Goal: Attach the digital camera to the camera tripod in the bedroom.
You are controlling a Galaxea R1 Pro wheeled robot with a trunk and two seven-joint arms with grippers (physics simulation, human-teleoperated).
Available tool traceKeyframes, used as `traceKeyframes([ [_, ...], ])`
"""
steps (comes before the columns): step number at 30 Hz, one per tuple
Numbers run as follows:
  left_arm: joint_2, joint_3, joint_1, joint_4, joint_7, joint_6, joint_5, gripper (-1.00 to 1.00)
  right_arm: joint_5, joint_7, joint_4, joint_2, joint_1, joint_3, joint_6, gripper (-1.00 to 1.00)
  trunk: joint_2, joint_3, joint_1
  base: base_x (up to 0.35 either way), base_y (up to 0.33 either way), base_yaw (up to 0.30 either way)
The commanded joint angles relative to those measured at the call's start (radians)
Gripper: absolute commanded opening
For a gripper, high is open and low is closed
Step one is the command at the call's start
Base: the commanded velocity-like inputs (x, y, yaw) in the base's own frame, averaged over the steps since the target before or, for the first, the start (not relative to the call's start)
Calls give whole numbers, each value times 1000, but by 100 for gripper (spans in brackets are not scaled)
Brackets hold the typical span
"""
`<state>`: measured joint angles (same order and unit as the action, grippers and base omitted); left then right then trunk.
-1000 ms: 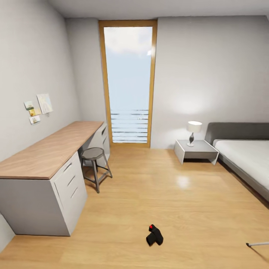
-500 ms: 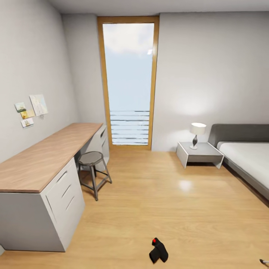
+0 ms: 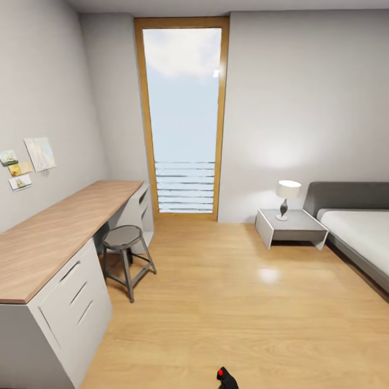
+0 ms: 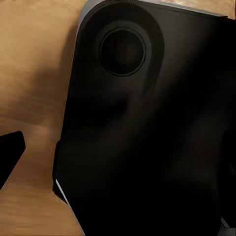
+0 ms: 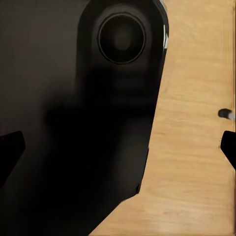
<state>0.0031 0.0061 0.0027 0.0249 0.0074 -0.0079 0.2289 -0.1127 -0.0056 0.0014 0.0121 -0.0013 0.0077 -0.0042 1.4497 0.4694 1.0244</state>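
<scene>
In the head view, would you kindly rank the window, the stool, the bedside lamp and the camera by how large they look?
1. Window, by far the largest.
2. Stool.
3. Lamp.
4. Camera, smallest, though the picture's bottom edge cuts it off, so its full size is unsure.

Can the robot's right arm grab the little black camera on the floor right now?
Probably not yet. The digital camera lies low on the wood floor at the head view's bottom edge, and no gripper shows near it there.

No legible text/labels; wall cards [image 3: 21, 167] too small to read.
</scene>
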Motion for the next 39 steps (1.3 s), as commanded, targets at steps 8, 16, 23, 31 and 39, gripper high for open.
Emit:
traceKeyframes([
  [8, 0, 0, 0, 1, 1, -2, 6, 100, -10, -1, 0, 0, 0, 0, 0, 100, 0, 1, 1, 303, -151, 0],
  [16, -1, -1, 0, 1, 2, -3, 4, 100, -6, -1, 0, -1, 0, 0, 0, 100, 0, 1, 1, 293, -162, 0],
  [23, 0, -1, 0, 1, 1, -3, 4, 100, -6, -1, 0, -1, 0, 0, 0, 100, 0, 1, 1, 283, -166, 0],
  [31, 0, -1, 0, 1, 0, -4, 4, 100, -5, -1, 0, -1, 0, 0, 0, 100, 0, 1, 1, 215, -140, 0],
  [39, 0, -1, 0, 1, 0, -5, 4, 100, -5, -1, 0, -1, 0, 0, 0, 100, 0, 1, 1, 37, -25, 0],
])
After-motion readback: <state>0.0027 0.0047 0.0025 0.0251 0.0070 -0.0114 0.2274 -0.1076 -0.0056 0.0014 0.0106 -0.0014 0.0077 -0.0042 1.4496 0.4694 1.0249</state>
